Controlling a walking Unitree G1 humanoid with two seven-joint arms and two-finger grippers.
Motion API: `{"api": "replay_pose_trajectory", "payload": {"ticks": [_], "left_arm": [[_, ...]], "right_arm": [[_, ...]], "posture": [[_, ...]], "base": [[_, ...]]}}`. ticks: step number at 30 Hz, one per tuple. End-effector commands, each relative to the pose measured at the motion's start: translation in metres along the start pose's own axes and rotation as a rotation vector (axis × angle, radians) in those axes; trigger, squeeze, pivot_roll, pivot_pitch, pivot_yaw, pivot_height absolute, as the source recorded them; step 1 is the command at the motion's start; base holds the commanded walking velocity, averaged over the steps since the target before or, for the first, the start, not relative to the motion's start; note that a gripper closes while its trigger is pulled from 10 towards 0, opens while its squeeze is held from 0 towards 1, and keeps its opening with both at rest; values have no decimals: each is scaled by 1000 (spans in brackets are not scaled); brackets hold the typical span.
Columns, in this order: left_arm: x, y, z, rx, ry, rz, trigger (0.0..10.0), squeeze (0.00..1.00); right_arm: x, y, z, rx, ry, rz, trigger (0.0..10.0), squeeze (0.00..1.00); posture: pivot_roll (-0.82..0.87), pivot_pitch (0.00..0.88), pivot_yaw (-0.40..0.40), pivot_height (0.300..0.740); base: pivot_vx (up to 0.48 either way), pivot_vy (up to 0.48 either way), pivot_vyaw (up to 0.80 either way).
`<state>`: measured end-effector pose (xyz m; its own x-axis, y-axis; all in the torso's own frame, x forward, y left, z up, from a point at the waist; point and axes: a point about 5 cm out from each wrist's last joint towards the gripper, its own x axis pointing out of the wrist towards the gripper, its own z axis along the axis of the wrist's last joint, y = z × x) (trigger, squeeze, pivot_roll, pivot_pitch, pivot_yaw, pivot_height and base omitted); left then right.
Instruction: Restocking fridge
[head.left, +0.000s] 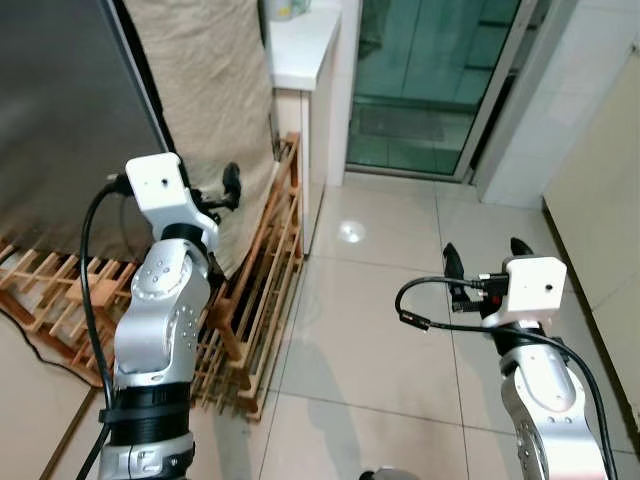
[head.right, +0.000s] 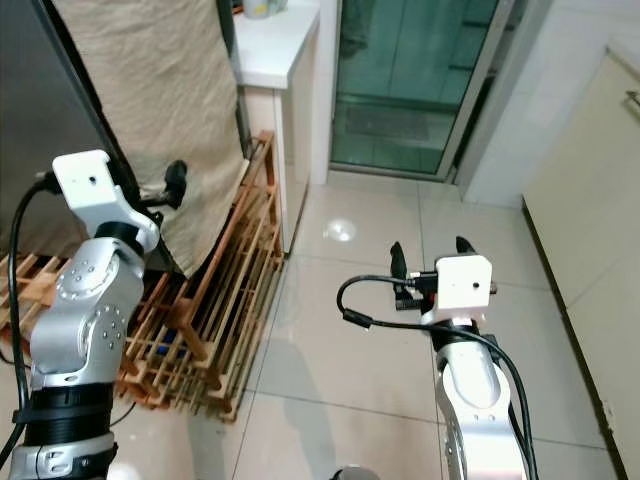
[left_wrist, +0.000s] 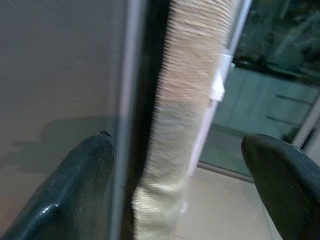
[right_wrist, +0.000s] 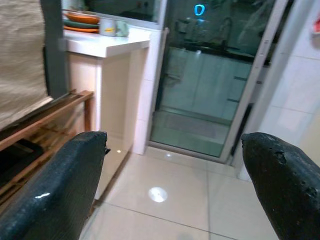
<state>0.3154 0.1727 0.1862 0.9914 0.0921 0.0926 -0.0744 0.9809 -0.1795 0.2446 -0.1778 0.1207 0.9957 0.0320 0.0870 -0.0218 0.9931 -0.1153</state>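
Grey fridge (head.left: 60, 110) at 10 o'clock, door edge btwn open fingers of left gripper (left_wrist: 175, 165). Right gripper (head.left: 487, 258) at 4 o'clock, fingers open over tiled floor (head.left: 380, 300), holding nothing.

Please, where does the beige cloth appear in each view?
Left eye view: beige cloth hangs upper left, over the wooden rack.
Right eye view: upper left, over the rack.
Left wrist view: middle strip, beside the grey panel.
Right wrist view: at the edge, above the rack.
Shared landmark: the glass door.
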Motion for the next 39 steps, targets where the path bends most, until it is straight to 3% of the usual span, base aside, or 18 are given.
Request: {"api": "replay_pose_trajectory", "payload": {"ticks": [1,7,19,26,30,35,39], "left_arm": [[5,-7,16,2,-60,1,10000,0],[9,-5,17,-10,-57,16,10000,0],[19,-22,19,-56,-51,-46,10000,0],[36,-49,3,-59,27,-116,10000,0],[54,-64,-12,-62,104,-190,10000,0],[62,-81,-24,-87,161,-263,10000,0],[60,-107,-24,-147,159,-403,10000,0]], "right_arm": [[4,2,1,7,-10,12,10000,0],[7,1,2,6,-16,8,10000,0],[4,-1,-2,3,-11,-6,10000,0],[7,2,-1,9,-18,-1,10000,0],[12,1,1,10,-26,-5,10000,0],[13,-3,2,8,-32,-19,10000,0],[10,-5,3,7,-35,-32,10000,0]], "posture": [[-51,0,14,740],[-57,0,20,740],[-73,0,35,740],[-76,0,35,740],[-91,0,38,740],[-114,0,52,740],[-137,0,68,740]], "base": [[0,0,0],[0,0,0],[0,0,0],[0,0,0],[0,0,0],[0,0,0],[0,0,0]]}}
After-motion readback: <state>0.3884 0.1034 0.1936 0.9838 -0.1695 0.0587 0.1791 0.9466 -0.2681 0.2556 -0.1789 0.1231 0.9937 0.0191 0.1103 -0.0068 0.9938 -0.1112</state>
